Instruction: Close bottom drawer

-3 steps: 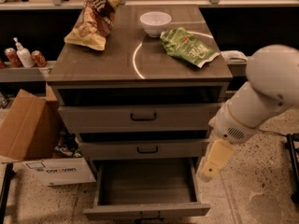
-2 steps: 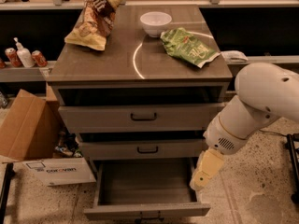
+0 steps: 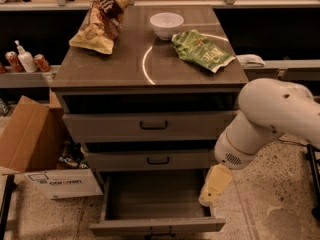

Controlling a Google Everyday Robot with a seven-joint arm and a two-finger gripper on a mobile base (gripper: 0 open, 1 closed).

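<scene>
The bottom drawer point(image 3: 157, 226) of the grey-brown cabinet stands pulled far out; its inside looks empty, and its flat front is near the lower edge of the view. The middle drawer point(image 3: 150, 160) and the top drawer point(image 3: 150, 126) above it sit slightly out, each with a black bar handle. My white arm point(image 3: 270, 119) reaches in from the right. My pale yellow gripper point(image 3: 212, 187) hangs at the open bottom drawer's right side wall, above its front right corner.
On the cabinet top point(image 3: 125, 59) lie a brown chip bag point(image 3: 100, 21), a white bowl point(image 3: 166, 24) and a green chip bag point(image 3: 200, 49). A cardboard box point(image 3: 25, 134) and a white box point(image 3: 62, 184) stand at the left. Cans point(image 3: 40, 61) sit on a left shelf.
My arm has swung left and lower, bringing the gripper from beside the cabinet to the right edge of the open bottom drawer. The drawer has not moved.
</scene>
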